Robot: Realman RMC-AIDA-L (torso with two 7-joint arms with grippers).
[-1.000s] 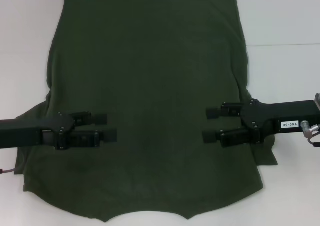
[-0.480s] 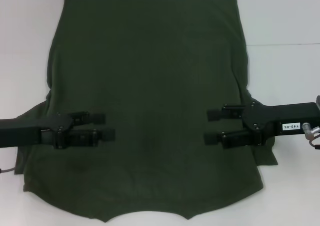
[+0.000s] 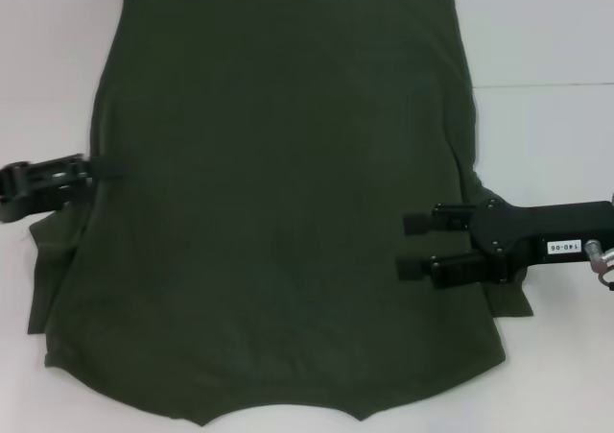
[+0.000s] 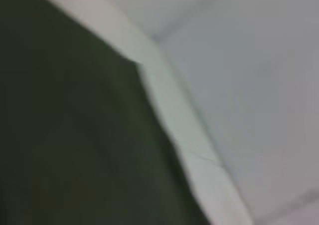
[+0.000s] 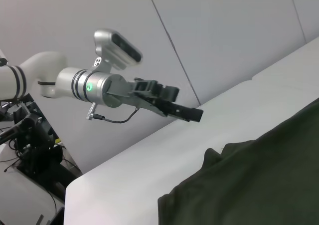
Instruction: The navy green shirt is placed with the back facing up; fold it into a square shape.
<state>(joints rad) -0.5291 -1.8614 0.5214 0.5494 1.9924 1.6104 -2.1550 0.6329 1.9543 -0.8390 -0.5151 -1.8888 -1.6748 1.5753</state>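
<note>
**Now: shirt flat, one gripper over it, one at its edge**

Currently you have the navy green shirt (image 3: 288,203) spread flat on the white table (image 3: 547,39), filling most of the head view, with its notched edge nearest the robot. Your right gripper (image 3: 414,245) reaches in over the shirt's right side, its two fingers parted with a clear gap and nothing held between them; olive cloth lies beneath and ahead of the jaws. Your left gripper (image 3: 101,169) sits at the shirt's left edge, its fingertips just over the cloth, and you can see it raised above the table in the right wrist view (image 5: 187,112). Its jaws are parted.
</note>
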